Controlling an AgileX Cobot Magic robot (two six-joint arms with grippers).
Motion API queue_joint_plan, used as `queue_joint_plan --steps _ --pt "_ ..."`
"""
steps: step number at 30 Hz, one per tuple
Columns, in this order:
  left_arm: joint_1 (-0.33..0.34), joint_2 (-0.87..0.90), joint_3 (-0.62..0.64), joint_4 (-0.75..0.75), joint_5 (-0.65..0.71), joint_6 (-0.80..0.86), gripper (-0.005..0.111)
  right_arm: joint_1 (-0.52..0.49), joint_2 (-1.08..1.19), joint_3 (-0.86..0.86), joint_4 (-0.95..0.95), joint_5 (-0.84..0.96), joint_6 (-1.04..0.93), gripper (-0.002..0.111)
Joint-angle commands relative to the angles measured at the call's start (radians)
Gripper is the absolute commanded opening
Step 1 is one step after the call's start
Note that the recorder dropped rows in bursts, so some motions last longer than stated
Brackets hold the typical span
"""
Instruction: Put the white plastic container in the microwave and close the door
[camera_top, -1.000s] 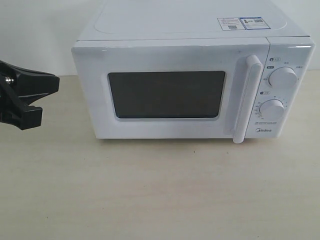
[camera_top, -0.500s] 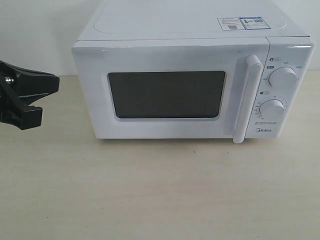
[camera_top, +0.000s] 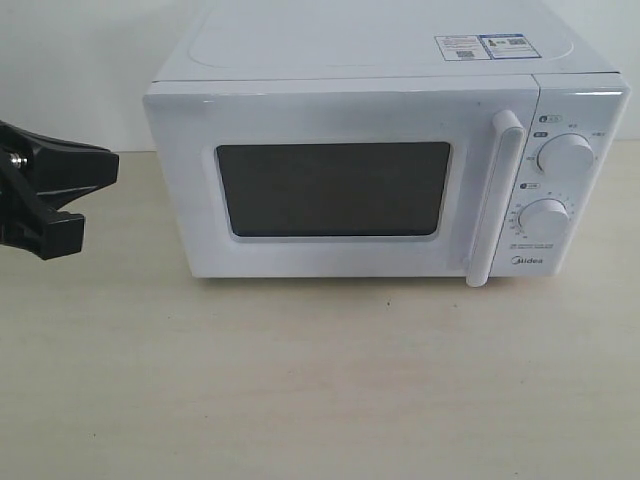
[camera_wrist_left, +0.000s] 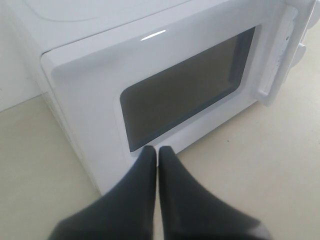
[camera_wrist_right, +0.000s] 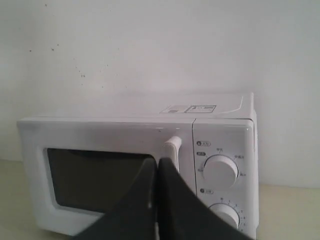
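The white microwave (camera_top: 380, 60) stands at the back of the table, and its door (camera_top: 330, 110) is shut. The door has a dark window (camera_top: 333, 188) and a vertical bar handle (camera_top: 495, 200). The white plastic container is out of view in every frame. My left gripper (camera_wrist_left: 157, 150) is shut with nothing between its fingers; it hangs off the microwave's left front corner, pointing at the door (camera_wrist_left: 150, 65). The left arm's black end (camera_top: 55, 195) shows at the left edge. My right gripper (camera_wrist_right: 157, 161) is shut and empty, facing the handle (camera_wrist_right: 173, 147) from a distance.
Two round dials (camera_top: 566, 155) (camera_top: 545, 220) sit right of the door. Stickers (camera_top: 487, 46) lie on the microwave's top. The light wooden table (camera_top: 320, 380) stretches in front, with a white wall (camera_wrist_right: 150, 50) behind.
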Motion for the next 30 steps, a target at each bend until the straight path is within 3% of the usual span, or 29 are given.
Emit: queue_joint_plan --steps 1,18,30 --pt "-0.004 0.001 -0.006 -0.004 0.002 0.003 0.004 -0.002 -0.007 0.005 -0.068 0.017 0.099 0.0" --pt "-0.004 0.001 -0.006 -0.004 0.002 0.003 0.004 -0.004 -0.007 0.017 -0.113 0.187 -0.032 0.0" --pt "-0.004 0.001 -0.006 -0.004 0.002 0.003 0.004 -0.197 -0.011 0.083 -0.091 0.255 0.09 0.0"
